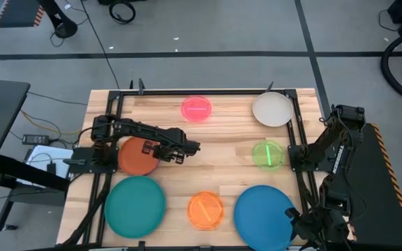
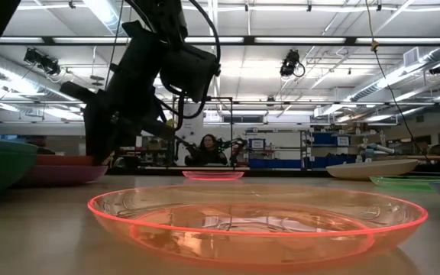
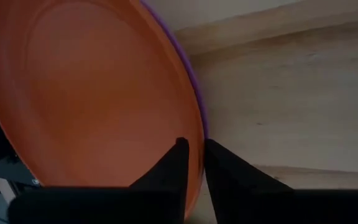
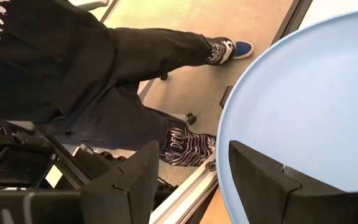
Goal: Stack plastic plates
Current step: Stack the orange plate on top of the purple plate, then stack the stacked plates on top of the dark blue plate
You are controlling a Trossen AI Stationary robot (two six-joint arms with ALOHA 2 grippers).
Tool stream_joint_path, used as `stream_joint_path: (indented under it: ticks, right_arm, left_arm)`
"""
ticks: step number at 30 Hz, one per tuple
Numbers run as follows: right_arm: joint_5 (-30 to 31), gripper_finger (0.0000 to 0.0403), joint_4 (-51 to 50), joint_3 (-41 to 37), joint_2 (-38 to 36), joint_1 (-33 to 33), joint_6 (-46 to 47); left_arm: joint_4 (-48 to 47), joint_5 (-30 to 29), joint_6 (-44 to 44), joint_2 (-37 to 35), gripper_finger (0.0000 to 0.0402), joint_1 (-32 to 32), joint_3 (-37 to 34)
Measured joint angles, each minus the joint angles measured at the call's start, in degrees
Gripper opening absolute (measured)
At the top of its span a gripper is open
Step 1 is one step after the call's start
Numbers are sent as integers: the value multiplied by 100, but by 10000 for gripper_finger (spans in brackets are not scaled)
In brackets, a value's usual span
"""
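Plates are mostly still scattered: only the round orange-red plastic plate [image 1: 138, 156] sits on a purple plastic plate [image 3: 191, 81], its rim between the left gripper's slightly open fingers. Beyond that gripper lie the teal plate [image 1: 135, 206], pink [image 1: 196, 108], beige [image 1: 272, 109], green [image 1: 267, 154] and orange [image 1: 205, 210] ones, unstacked. The right gripper [image 4: 191, 174] hangs released beside the blue plate [image 4: 303, 112].

Little legible text in any view: only a few letters on a person's sock. White lettering on the right dark robot arm [image 1: 339, 157] is too small to read.
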Motion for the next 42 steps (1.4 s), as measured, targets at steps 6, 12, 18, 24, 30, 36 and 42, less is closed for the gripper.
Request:
stream_joint_path:
  ticks: [6, 12, 18, 24, 30, 36, 42]
  right_arm:
    - [-271, 203, -54, -11, 0, -247, -110]
    - [-716, 203, -90, -13, 0, -678, -502]
    - [-815, 203, -89, -13, -2, -1081, -869]
    - [-743, 203, -93, -13, -2, -1321, -1158]
    - [-709, 203, -66, -13, -2, -1372, -1112]
    - [-707, 203, -55, -9, -2, -1316, -1102]
    - [-690, 203, -92, -9, -2, -1360, -1244]
  left_arm:
    - [-253, 98, 301, -183, 100, 14, 2]
    - [-202, 94, 184, -654, 184, -99, 25]
    - [200, -59, -201, -796, 222, -442, 11]
    - [99, -228, -408, -584, 210, -516, -17]
    - [465, -87, -406, -483, 193, -353, -614]
    - [984, -72, -272, -484, 171, -343, -990]
    - [1108, -70, -255, -492, 107, -349, -1125]
